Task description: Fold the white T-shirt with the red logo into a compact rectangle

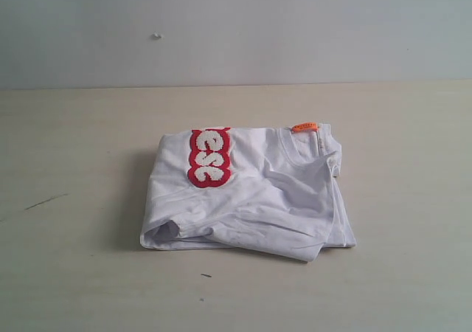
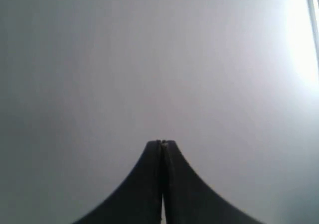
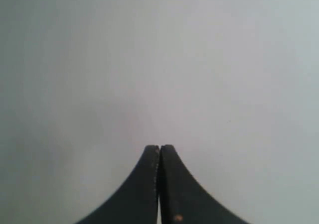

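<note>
On the table: the white T-shirt [image 1: 251,199] lies near the middle of the pale tabletop [image 1: 74,273], folded into a rough rectangle; neither arm shows in the exterior view.
Red logo [image 1: 209,158]: on the top layer toward the left, partly folded under, with only a few white letters showing.
Neck tag [image 1: 304,127]: orange, at the far edge beside the ribbed collar [image 1: 295,151].
Left gripper [image 2: 161,143]: jaws pressed together on nothing, facing a blank pale surface.
Right gripper [image 3: 159,147]: likewise closed and empty.
Progress: probably finished or nearly so.
Loose spots: the near-left corner puffs open; the near-right flap juts past the layers beneath.
Risk: a further tug at that flap could drag the upper layers askew, since nothing pins the soft cotton. A closed claw would only shove the cloth.
</note>
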Robot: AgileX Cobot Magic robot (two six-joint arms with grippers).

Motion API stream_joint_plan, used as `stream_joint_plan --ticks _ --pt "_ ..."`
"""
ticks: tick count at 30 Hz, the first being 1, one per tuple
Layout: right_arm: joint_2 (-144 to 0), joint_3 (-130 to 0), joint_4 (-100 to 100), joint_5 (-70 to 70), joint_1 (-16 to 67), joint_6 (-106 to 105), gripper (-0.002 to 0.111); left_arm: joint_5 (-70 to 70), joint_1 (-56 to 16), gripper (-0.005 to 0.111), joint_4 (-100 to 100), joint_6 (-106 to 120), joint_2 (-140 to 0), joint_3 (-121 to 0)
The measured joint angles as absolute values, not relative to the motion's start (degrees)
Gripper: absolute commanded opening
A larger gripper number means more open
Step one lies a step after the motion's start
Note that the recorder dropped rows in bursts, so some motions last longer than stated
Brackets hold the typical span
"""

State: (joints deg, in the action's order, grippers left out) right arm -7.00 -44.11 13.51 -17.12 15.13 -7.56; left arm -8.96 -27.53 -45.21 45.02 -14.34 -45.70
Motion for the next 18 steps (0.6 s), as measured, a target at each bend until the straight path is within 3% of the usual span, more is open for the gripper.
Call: stream_joint_plan --ticks 18 --pt "0.0 -43.6 13.5 -23.0 15.1 -7.5 0.0 -13.3 -25.2 0.0 -45.5 45.0 -0.3 -45.6"
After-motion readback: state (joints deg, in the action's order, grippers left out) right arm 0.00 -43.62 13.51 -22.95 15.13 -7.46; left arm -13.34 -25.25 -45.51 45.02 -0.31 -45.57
